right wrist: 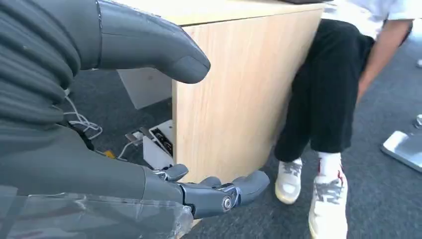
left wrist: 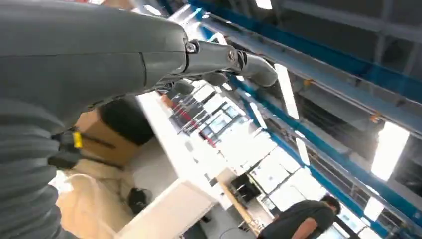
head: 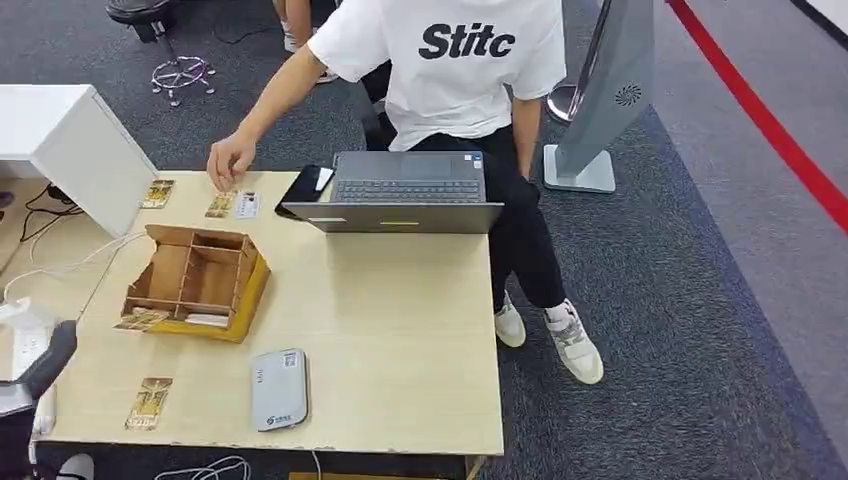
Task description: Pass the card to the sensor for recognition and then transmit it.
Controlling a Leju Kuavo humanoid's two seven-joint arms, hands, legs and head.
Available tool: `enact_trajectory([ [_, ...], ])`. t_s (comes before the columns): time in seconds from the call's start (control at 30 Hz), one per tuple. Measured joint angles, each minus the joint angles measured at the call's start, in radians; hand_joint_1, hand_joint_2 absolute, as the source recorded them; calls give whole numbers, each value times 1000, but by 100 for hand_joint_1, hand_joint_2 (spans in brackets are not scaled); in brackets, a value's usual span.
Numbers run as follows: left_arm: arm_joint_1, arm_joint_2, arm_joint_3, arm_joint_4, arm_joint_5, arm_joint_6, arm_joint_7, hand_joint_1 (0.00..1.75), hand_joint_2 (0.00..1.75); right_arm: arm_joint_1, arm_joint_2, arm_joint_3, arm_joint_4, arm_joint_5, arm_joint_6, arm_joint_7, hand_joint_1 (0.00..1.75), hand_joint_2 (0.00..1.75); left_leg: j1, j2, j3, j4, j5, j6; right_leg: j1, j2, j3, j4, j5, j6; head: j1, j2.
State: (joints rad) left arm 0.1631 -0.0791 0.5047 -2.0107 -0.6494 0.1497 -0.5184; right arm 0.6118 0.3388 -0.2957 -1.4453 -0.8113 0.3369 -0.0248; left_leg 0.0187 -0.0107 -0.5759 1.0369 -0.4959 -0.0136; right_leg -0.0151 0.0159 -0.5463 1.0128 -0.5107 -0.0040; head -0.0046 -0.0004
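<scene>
Fingers (right wrist: 219,191) of the right hand (right wrist: 124,149) are spread apart, holding nothing, hanging low beside the wooden side panel of the surface (right wrist: 234,89). Left hand (left wrist: 114,59) fingers (left wrist: 234,59) are extended and empty, pointing up toward ceiling lights. Grey card sensor (head: 279,389) lies flat on the surface (head: 400,330). One card (head: 148,403) lies just left of the sensor, near the front edge. Wooden compartment box (head: 198,280) sits behind the sensor, tilted, with cards at its open front. More cards (head: 157,193) lie behind the box. A person's hand (head: 230,160) touches a card (head: 221,204) behind the box, beside an open laptop (head: 405,192).
</scene>
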Motion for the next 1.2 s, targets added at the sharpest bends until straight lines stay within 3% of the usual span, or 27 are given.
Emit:
enact_trajectory([
  [0.07,12,-80,108,-19,27,-71,-18,0,175,25,0,27,-39,-9,-27,-16,0,175,0,0,0,0,-1,1,0,0,0,0,0,0,0,0],
  [0.1,13,-113,155,-20,38,-101,-16,0,175,33,0,38,-54,-13,-40,-24,10,175,0,0,-1,0,-1,1,0,0,0,0,0,0,1,0],
  [0.13,19,-136,206,-20,54,-121,2,70,175,41,0,50,-70,-18,-55,-34,103,175,0,0,0,0,-1,1,0,0,0,0,0,0,0,0],
  [0.17,29,-158,248,-19,74,-137,29,175,175,48,0,58,-84,-26,-67,-43,175,175,0,1,0,0,-1,1,0,1,0,0,0,0,1,0],
  [0.33,40,-221,420,58,216,-164,224,175,175,64,0,81,-138,-59,-86,-73,175,175,0,0,1,0,-1,1,0,0,-1,0,-1,-1,0,0],
  [0.37,42,-228,440,79,230,-157,237,175,175,64,0,82,-144,-60,-86,-73,175,175,1,0,1,0,-1,1,0,0,-1,0,-1,-1,0,0],
  [0.77,62,-252,494,155,252,-123,265,175,175,65,0,91,-170,-67,-85,-72,175,175,0,-1,1,0,-1,1,0,-1,0,0,-1,-1,0,0],
  [0.83,62,-255,496,167,299,-86,357,175,175,64,0,91,-171,-65,-84,-68,175,175,0,-1,1,0,-1,1,0,-2,1,0,-1,-1,0,0],
  [0.93,64,-257,495,227,360,22,490,175,175,57,0,85,-170,-50,-64,-46,175,175,0,-1,1,0,-1,1,0,-1,1,0,-1,-1,0,0],
  [0.97,65,-259,495,275,379,71,541,175,175,49,0,75,-167,-45,-46,-34,99,175,0,-1,2,0,-1,1,0,-2,0,0,-1,-1,0,0],
  [1.0,65,-261,495,311,406,93,586,136,175,42,0,66,-165,-39,-31,-22,0,175,0,-1,2,0,-1,1,0,-2,0,0,-1,-1,0,0],
  [1.03,66,-265,494,354,464,110,668,0,175,31,0,54,-159,-18,-2,2,0,175,0,-1,2,0,-1,1,0,-2,0,-1,-1,-1,0,0],
  [1.1,79,-270,463,447,671,119,859,0,175,-15,0,3,-113,55,117,78,0,175,0,1,3,0,-1,1,0,0,0,-1,-1,-1,0,0],
  [1.13,98,-270,437,488,745,108,914,0,175,-42,0,-31,-82,92,177,110,0,175,0,2,4,0,-2,1,0,1,0,-1,-1,-1,-1,0],
  [1.17,124,-273,404,518,769,80,959,0,175,-65,0,-65,-51,116,229,125,0,175,0,2,4,0,-3,1,0,2,0,-1,-1,-1,-1,0],
  [1.2,143,-276,366,546,723,38,999,0,175,-81,0,-97,-27,131,262,132,0,175,-1,1,4,0,-3,1,-1,0,1,-1,-2,2,0,0],
])
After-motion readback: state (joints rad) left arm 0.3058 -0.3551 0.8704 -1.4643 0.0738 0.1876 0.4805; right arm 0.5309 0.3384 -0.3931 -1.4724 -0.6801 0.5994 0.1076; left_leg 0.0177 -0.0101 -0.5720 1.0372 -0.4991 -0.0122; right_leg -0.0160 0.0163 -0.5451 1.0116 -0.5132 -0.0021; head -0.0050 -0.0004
